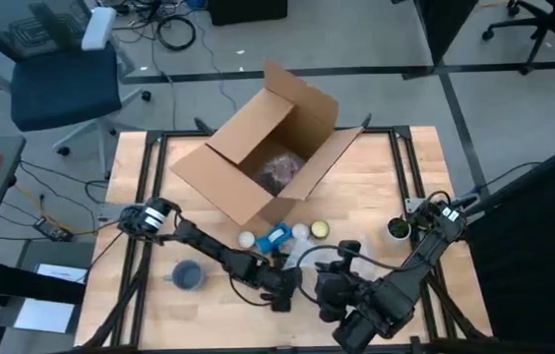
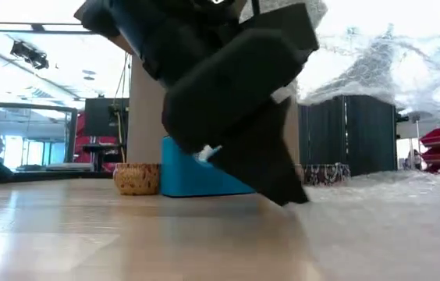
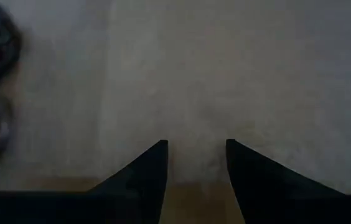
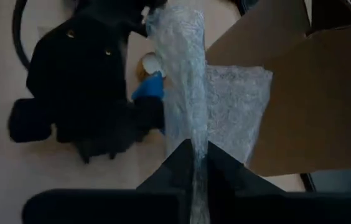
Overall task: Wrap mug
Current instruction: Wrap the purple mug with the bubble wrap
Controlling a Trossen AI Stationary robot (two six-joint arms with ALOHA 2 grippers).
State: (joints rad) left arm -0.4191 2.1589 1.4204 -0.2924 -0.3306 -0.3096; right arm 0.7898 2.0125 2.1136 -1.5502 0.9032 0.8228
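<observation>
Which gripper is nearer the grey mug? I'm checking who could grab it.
Left. The left gripper sits just right of the grey mug; the right gripper is farther right.

The surface (image 1: 396,197) is pale wood, smooth with a soft shine. The box (image 1: 258,147) is brown cardboard, flat and dull. The bubble wrap (image 4: 188,81) is clear plastic, bumpy and crinkly. The right claw (image 4: 198,163) is matt black. The blue mug (image 1: 188,276) looks smooth.
</observation>
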